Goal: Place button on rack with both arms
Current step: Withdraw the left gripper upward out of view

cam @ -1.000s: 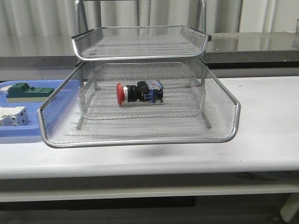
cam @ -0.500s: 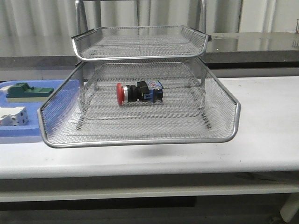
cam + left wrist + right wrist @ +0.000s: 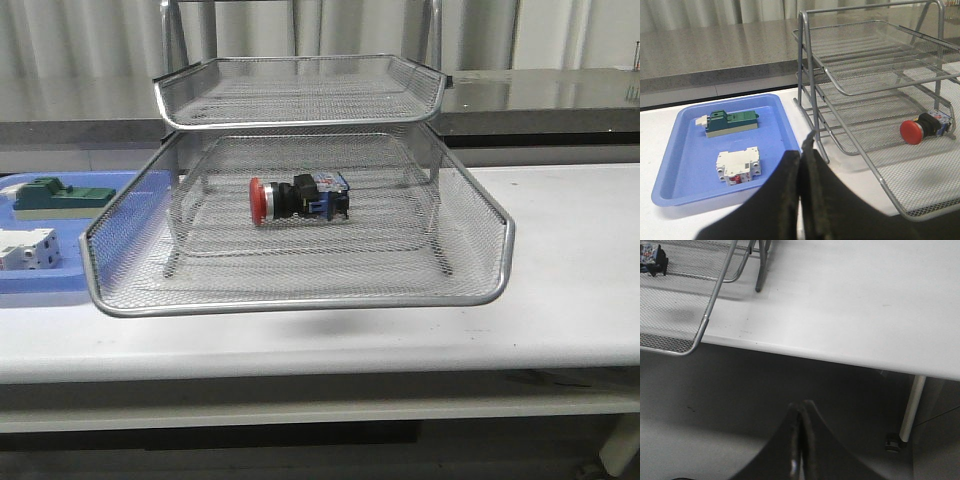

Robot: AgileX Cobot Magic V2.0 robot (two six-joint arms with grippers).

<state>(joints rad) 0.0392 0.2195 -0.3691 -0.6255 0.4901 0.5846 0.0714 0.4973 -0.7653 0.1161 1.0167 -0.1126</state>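
Observation:
The button, red cap and black body with a blue rear block, lies on its side on a lower tier of the silver wire-mesh rack; the left wrist view shows the button there too, and the right wrist view catches only its rear end. My left gripper is shut and empty, held back from the table near the blue tray's corner. My right gripper is shut and empty, held well above table height in front of the table's edge. Neither arm shows in the front view.
A flat blue tray left of the rack holds a green-topped block and a white boxy block. A grey counter runs behind the table. The rack's front rim overhangs the table edge. A table leg stands at the right.

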